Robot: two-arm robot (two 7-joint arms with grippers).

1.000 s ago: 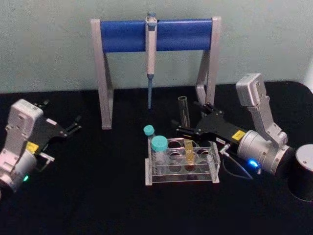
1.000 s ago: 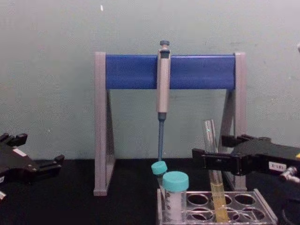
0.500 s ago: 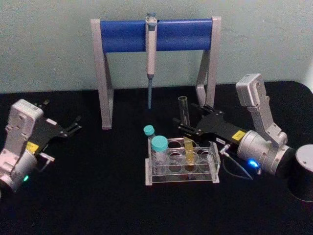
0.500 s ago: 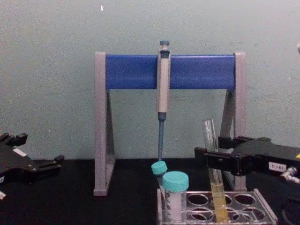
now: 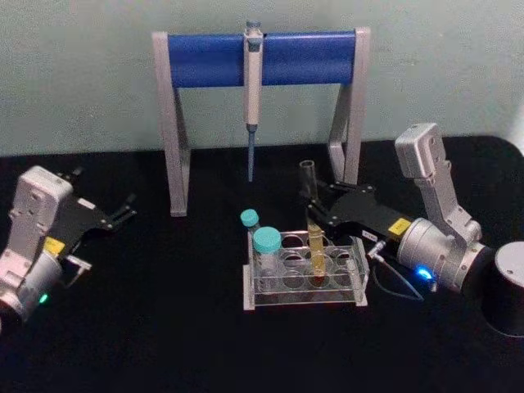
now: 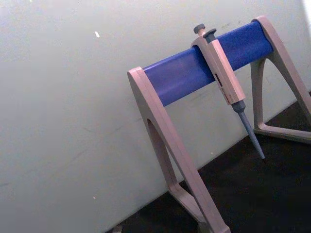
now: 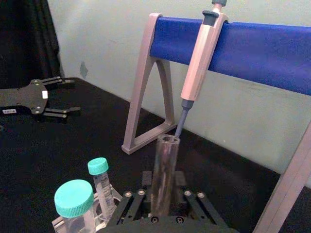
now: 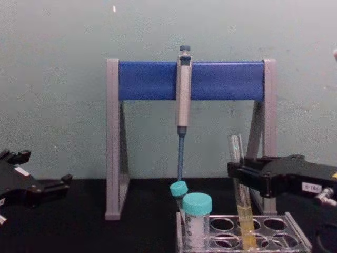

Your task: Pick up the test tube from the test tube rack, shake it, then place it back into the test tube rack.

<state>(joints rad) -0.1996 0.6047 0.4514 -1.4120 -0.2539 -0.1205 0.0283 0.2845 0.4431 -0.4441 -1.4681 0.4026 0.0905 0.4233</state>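
Right gripper [image 5: 316, 209] at the test tube [image 5: 309, 182], which stands in a back-row hole of the test tube rack [image 5: 304, 296], its yellow liquid low in the glass. The jaws have closed in from both sides on the bare upper glass and appear to grip it. Done well, the lift should go straight up along the tube's axis until the round bottom clears the hole, with a light grip so that the rack is not dragged along. Left gripper [image 5: 105, 196] is parked well to the left with its jaws spread, holding nothing. Count: one glass tube, one rack, two teal-capped tubes [image 5: 266, 241], one pipette [image 5: 252, 82], one pipette stand [image 5: 205, 59].
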